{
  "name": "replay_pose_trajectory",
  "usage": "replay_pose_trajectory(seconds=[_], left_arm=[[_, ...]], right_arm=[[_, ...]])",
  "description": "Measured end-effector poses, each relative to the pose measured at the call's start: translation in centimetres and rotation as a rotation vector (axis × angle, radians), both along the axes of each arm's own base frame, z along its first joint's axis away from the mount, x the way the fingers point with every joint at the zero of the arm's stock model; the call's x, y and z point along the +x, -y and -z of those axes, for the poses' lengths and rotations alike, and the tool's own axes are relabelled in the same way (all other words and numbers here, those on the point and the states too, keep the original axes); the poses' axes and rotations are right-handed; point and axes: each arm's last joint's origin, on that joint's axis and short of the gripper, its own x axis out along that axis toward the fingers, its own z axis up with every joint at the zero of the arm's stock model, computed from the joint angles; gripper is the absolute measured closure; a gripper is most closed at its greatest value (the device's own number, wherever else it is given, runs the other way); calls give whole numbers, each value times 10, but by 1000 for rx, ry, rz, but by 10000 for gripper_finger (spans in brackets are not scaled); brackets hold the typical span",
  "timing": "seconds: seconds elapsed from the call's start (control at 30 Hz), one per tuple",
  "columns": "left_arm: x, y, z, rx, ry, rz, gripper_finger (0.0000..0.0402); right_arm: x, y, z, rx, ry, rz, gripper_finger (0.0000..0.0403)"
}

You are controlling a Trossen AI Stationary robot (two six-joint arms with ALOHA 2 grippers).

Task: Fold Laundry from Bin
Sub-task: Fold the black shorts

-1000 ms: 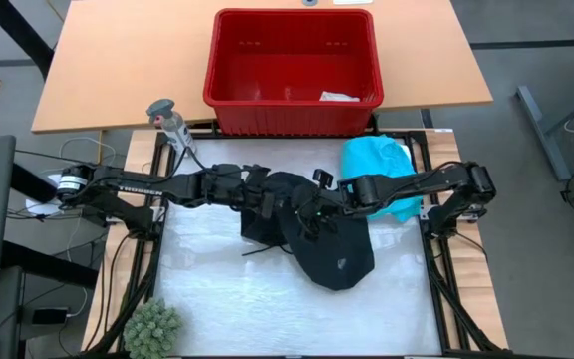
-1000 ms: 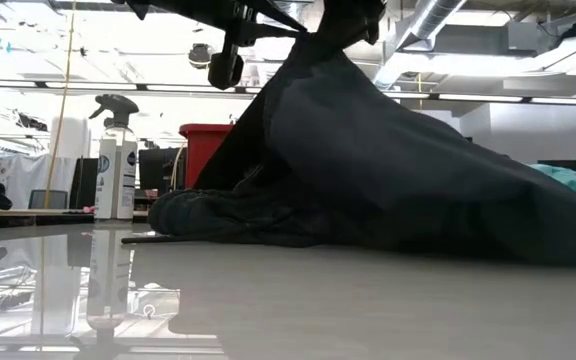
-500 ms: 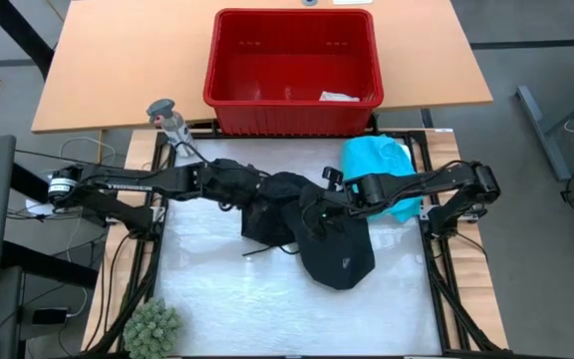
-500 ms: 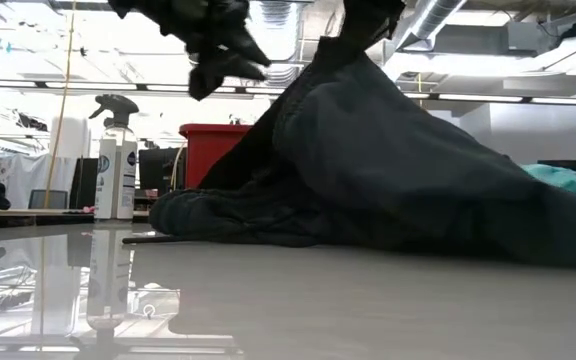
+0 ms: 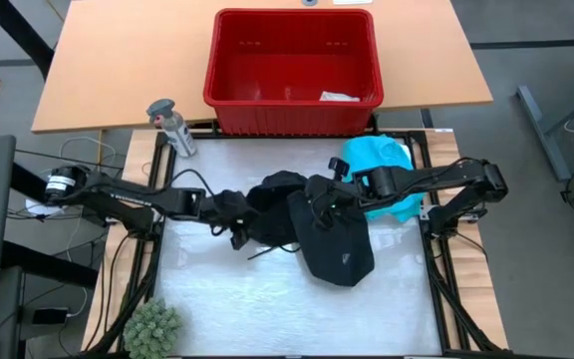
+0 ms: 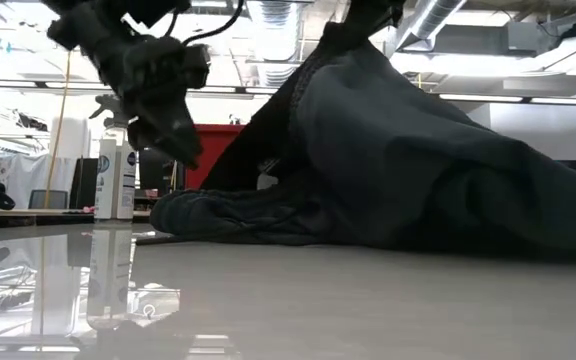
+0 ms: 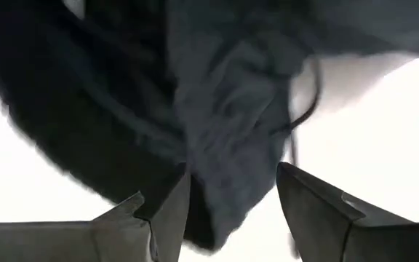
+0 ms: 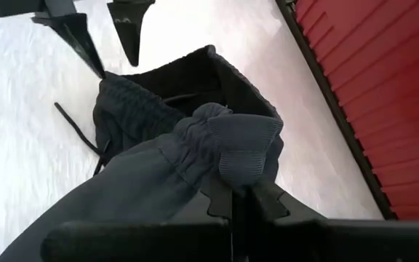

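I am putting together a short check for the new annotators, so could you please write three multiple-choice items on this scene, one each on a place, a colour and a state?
1. Where does the spray bottle stand?
A. inside the bin
B. on the table outside the bin's left front corner
C. on the turquoise shirt

2. What colour is the bin?
A. red
B. blue
C. white

3. How are the right gripper fingers?
A. wide open
B. shut on nothing
C. shut on the black garment

Answers: 1 B, the high view shows it by that corner; 2 A, its walls are red; 3 C, the right wrist view shows the waistband pinched between them.
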Motion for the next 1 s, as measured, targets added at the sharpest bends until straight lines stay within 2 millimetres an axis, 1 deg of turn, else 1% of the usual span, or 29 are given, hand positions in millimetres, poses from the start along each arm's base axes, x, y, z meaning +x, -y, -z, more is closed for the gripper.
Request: replay_pose_trajectory(seconds=[0.13,0.27,0.47,0.57,0.67,0.77,0.83,0.9,1.0], left_arm=[[-10,1,19,-39,-43,-52,207],[-15,2,32,-79,5,-83,207],[-14,3,38,-91,70,-81,207],[-11,5,49,-113,12,-50,209],[-4,7,65,-153,-28,-9,220],[4,7,77,-161,-22,-11,242],[8,7,83,-176,-26,-30,267],[10,7,84,-187,-35,-30,305],[10,9,82,-217,-75,-3,377]], right_arm=[[0,0,0,-9,-9,-11,371],[0,0,0,-11,-10,-13,371],[0,0,0,-17,-9,-21,371],[-1,0,-8,-26,6,-35,371],[-3,0,-26,-37,50,-51,371],[-6,2,-46,-60,90,-71,371],[-8,4,-56,-70,104,-76,371],[-10,6,-65,-97,118,-61,371],[-19,11,-76,-157,78,-11,371]])
